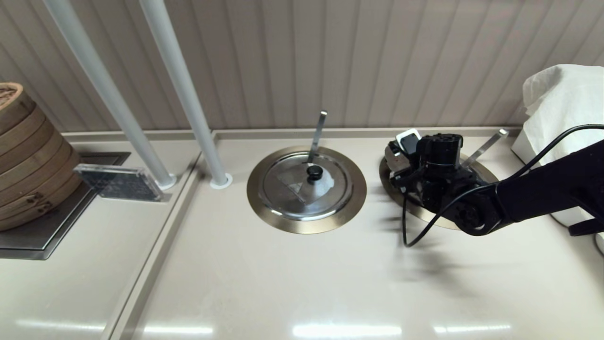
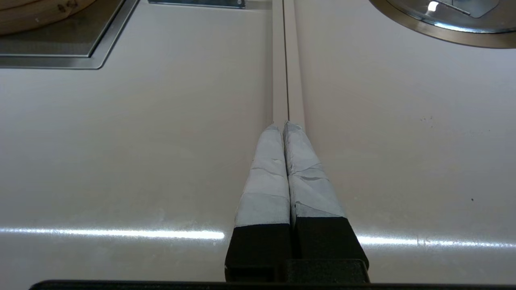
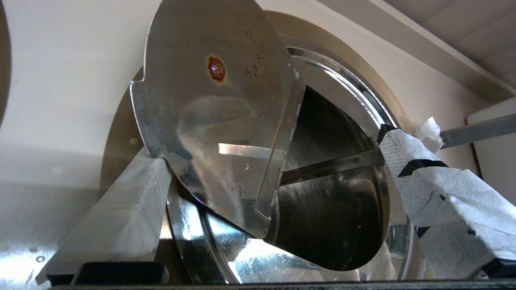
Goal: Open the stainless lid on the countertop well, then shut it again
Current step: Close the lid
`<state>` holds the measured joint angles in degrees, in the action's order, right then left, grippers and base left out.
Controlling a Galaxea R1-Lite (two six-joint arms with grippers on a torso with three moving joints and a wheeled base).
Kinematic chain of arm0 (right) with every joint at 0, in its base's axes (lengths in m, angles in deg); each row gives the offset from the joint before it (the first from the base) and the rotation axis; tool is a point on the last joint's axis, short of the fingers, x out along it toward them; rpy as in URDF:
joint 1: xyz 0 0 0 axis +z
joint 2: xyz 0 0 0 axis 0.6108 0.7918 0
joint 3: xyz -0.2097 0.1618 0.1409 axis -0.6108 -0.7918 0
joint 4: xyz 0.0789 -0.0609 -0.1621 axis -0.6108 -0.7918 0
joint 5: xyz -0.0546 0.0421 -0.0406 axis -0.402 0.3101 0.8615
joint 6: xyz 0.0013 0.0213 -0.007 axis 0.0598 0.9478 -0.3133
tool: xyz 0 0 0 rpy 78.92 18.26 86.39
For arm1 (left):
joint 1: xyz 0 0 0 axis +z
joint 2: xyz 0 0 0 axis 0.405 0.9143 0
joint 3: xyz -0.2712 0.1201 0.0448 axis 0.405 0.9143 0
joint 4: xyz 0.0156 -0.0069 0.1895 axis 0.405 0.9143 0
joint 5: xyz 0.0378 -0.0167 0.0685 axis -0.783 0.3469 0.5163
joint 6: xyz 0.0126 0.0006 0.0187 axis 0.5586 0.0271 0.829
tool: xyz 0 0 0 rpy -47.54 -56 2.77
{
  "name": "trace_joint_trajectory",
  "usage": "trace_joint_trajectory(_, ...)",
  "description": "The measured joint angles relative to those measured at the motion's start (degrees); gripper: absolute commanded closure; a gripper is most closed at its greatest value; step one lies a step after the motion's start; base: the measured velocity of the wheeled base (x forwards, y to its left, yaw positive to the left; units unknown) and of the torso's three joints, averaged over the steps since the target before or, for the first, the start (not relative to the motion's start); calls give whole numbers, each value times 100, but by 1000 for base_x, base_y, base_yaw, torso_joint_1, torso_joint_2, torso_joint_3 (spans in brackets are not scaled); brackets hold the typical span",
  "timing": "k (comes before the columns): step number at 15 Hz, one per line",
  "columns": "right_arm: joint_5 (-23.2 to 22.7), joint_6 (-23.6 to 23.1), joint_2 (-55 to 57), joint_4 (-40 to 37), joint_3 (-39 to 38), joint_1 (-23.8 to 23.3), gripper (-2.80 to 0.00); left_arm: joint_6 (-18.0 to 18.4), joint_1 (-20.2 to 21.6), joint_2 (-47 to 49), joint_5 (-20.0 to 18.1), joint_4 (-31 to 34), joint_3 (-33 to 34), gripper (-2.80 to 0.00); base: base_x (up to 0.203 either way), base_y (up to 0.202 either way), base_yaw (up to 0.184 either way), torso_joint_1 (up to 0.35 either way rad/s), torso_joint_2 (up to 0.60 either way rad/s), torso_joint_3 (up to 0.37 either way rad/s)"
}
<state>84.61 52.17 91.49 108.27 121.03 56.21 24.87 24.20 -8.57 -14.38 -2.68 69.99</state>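
Observation:
My right gripper (image 1: 401, 151) hangs over the countertop well (image 1: 486, 177) at the right and hides most of it in the head view. The right wrist view shows the stainless lid (image 3: 209, 100) tilted up on edge, its underside with a rust spot facing me. The countertop well (image 3: 334, 209) lies open and dark beneath it. The right gripper (image 3: 270, 145) is open, its fingers wide apart either side of the lid, whose lower edge rests against one taped finger (image 3: 121, 217). The slanted ladle handle (image 1: 486, 146) sticks out of the well. My left gripper (image 2: 285, 125) is shut and empty above the counter seam, away from both wells.
The twin lid (image 1: 302, 186) with a whitish patch sits shut in its ring at the centre, its own ladle handle (image 1: 317, 134) upright. Bamboo steamers (image 1: 28, 160) and an acrylic sign (image 1: 118, 182) stand left. Two grey poles (image 1: 188, 94) rise behind. A white-covered object (image 1: 561, 104) stands far right.

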Motion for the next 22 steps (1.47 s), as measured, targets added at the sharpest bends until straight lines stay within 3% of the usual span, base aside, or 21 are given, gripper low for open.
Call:
trace_joint_trajectory(6, 34, -24, -334, 18, 64, -266, -280, 0, 5, 0, 0, 0, 0, 0, 0, 0, 0, 0, 0, 0)
trace_joint_trajectory(15, 11, -279, -1160, -9, 50, -1186, -280, -2, 7, 0, -2, 2, 0, 0, 0, 0, 0, 0, 0, 0)
trace_joint_trajectory(22, -100, -236, -1429, -60, 189, -1442, -280, -2, 0, 0, 0, -1, 0, 0, 0, 0, 0, 0, 0, 0)
